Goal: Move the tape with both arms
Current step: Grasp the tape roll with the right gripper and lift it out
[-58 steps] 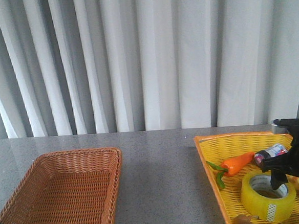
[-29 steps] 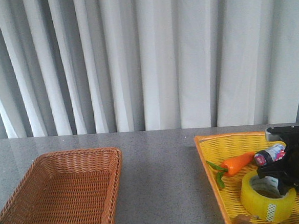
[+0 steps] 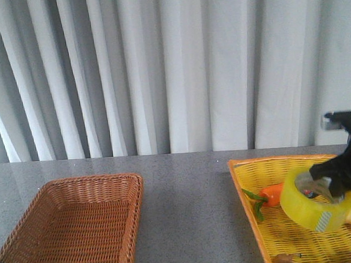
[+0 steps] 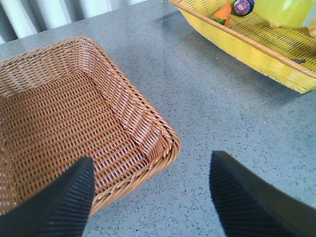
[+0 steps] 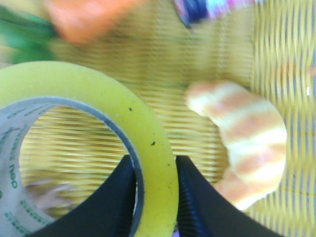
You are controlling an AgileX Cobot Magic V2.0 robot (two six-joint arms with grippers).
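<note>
Tape (image 3: 316, 203) now lifted off yellow basket (image 3: 257, 180), tilted; right jaws clamped on wall; left jaws apart.

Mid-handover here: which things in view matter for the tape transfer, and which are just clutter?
In play:
- tape, lifted, tilted
- right gripper, clamped on the tape's wall
- left gripper, open, near the brown wicker basket

Clutter:
- yellow basket
- toy carrot
- croissant
- small black-capped jar

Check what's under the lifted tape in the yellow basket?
Through the tape core, held by the right gripper, only yellow basket weave and a blurry brown object show. The croissant lies beside it. The roll hides the rest.
</note>
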